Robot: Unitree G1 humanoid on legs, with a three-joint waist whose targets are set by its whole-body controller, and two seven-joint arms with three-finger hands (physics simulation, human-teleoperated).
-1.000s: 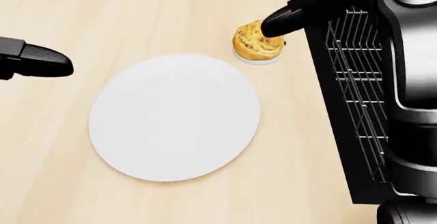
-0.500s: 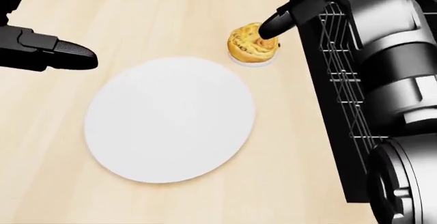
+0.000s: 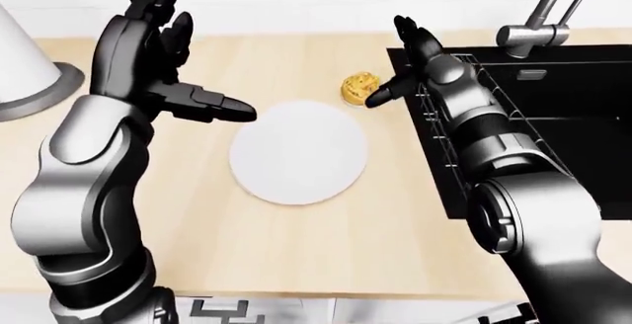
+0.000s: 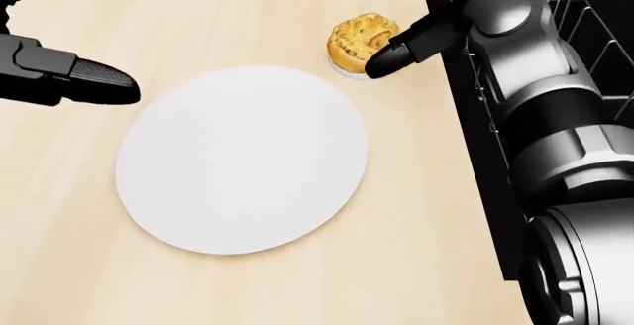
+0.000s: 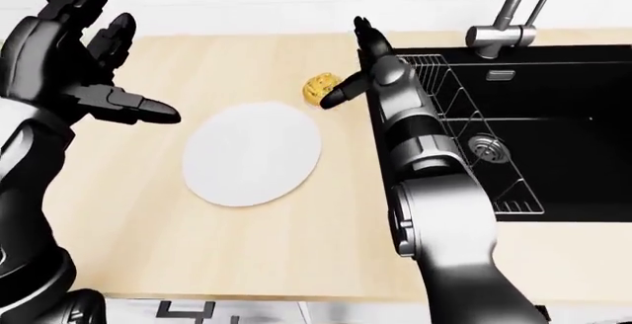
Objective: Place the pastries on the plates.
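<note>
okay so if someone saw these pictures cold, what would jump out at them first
Likely the white plate, bare, mid-counter. At its upper right a golden pastry sits on the wood, with a fingertip of the open right hand at its right edge. The left hand hangs open at the views' left.

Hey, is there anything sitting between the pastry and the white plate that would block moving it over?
Nothing visible. The pastry sits on bare wooden counter just past the upper right rim of the white plate, apart from it. The right hand has a fingertip at the pastry's right side; the sink lies on the far side, away from the plate.
</note>
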